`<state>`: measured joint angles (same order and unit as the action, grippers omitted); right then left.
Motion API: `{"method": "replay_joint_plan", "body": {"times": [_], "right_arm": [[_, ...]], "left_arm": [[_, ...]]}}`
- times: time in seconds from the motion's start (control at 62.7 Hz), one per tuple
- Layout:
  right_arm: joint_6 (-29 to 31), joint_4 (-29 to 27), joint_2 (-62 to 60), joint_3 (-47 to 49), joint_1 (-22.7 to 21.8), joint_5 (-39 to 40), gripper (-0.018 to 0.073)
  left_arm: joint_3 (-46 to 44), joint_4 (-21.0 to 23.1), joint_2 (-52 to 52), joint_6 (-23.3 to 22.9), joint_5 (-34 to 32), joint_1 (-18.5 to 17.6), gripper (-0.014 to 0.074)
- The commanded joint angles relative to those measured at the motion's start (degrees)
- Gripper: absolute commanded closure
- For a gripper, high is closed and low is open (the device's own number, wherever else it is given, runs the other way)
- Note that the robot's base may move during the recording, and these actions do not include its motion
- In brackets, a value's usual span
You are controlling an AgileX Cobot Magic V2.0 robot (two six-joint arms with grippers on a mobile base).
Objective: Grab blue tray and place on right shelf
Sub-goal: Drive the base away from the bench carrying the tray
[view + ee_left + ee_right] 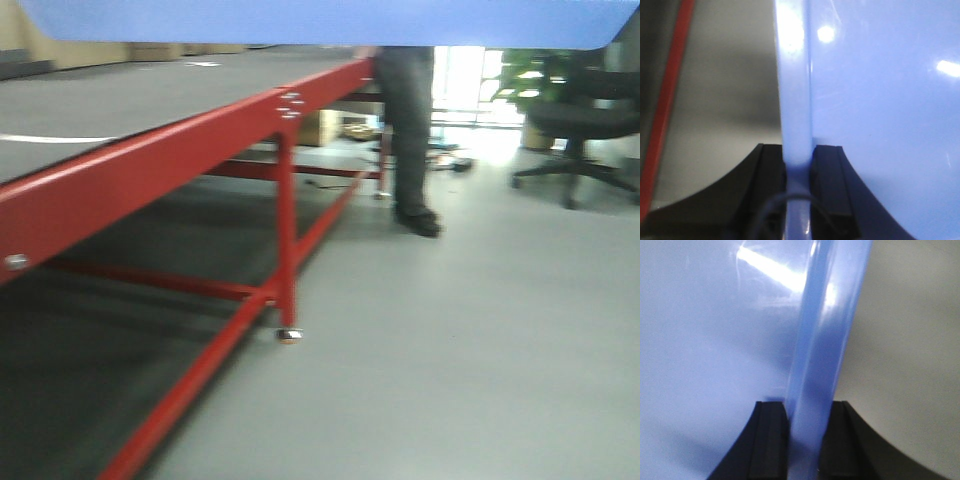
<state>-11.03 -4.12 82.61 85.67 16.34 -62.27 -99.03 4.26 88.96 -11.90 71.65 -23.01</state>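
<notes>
Across the top edge of the front view: blue tray, lifted clear, with the red-framed table and grey floor below. Left gripper: jaws pinched onto the tray's flared rim, one finger on each side. Right gripper: likewise clamped on the opposite rim, with the tray's glossy face to its left.

The glossy light-blue plastic tray is plain and unpatterned, with white glare streaks across it in both wrist views. The left gripper and right gripper have matte black fingers. The long metal-framed table is bright red with a dark grey top. The smooth floor is pale grey. The swivel office chair is black.
</notes>
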Motion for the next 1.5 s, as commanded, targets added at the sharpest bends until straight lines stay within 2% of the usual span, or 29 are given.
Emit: {"method": "replay_joint_plan", "body": {"times": [0.0, 1.482], "right_arm": [[1.8, 2.9, -1.9, 1.4, -0.4, 1.8, 0.0504], [1.8, 2.9, -1.9, 1.4, -0.4, 1.8, 0.0504]], "left_arm": [[-1.6, -1.0, -2.2, 1.5, 4.9, -0.2, 0.0645], [-1.6, -1.0, -2.2, 1.5, 4.9, -0.2, 0.0645]]}}
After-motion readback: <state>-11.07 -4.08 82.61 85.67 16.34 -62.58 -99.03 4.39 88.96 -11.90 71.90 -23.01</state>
